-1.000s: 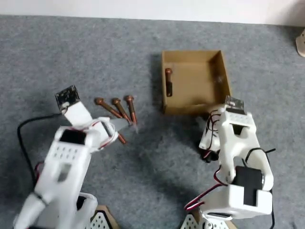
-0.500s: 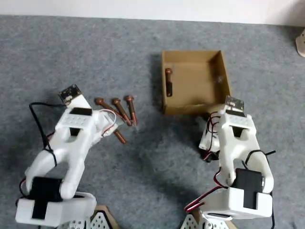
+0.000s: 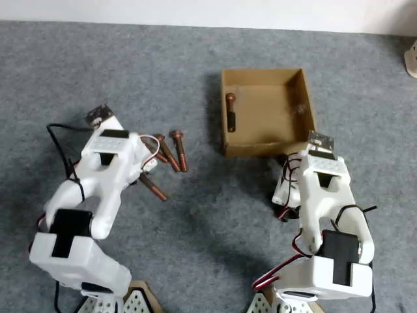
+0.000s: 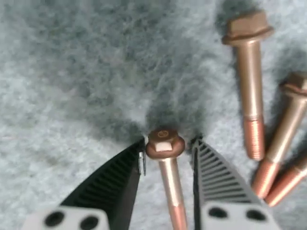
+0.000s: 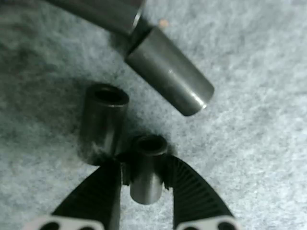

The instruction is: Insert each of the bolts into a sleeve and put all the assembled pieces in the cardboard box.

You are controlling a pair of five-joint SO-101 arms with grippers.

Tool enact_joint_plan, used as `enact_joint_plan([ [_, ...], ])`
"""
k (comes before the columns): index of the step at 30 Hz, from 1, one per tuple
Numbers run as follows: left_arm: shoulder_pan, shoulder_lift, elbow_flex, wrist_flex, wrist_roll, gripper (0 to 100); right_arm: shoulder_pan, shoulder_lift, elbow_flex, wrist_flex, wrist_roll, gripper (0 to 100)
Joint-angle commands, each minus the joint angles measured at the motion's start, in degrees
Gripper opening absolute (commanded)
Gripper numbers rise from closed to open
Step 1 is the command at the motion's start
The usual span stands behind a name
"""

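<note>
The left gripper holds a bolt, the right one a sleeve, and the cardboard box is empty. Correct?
No. The cardboard box is not empty: the high view shows one assembled piece inside. The left gripper does not hold a bolt yet; the right gripper does hold a sleeve.

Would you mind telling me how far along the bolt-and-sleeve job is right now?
Done: one assembled piece lies in the cardboard box. In hand: the right gripper grips a sleeve; the left gripper has its open jaws around a bolt, not yet joined. Left: three loose bolts and other sleeves lie on the carpet.
</note>
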State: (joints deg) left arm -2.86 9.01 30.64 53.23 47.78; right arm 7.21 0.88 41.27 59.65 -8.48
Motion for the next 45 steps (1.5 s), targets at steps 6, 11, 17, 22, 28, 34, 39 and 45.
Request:
enact_joint_plan([
  [6,3.12,5.05,-6.81,-0.62,0.18,16,-2.24,-16.31,6.64,-3.74,0.53,0.5],
  [11,3.03,4.97,-9.27,-0.44,0.09,16,-9.89,-43.47,20.18,-3.91,1.14,0.5],
  [17,3.21,4.97,-15.96,8.53,-4.40,0,-16.92,-75.47,33.71,-3.91,5.98,0.5],
  [22,2.95,4.97,-22.55,15.82,-4.75,0,-19.74,-94.20,43.91,-3.91,6.07,0.5],
  [28,2.95,4.97,-25.10,19.16,-4.57,1,-20.79,-106.15,52.79,-3.91,6.07,0.5],
  [34,3.47,4.88,-31.69,23.47,-10.11,0,-20.88,-105.54,56.66,-9.89,6.07,0.4],
  [39,4.79,4.88,-38.73,25.93,-22.77,0,-20.88,-105.54,60.53,-14.20,6.07,0.4],
  [45,5.58,3.38,-43.82,28.75,-32.62,0,-20.88,-105.54,60.88,-14.37,6.15,0.4],
])
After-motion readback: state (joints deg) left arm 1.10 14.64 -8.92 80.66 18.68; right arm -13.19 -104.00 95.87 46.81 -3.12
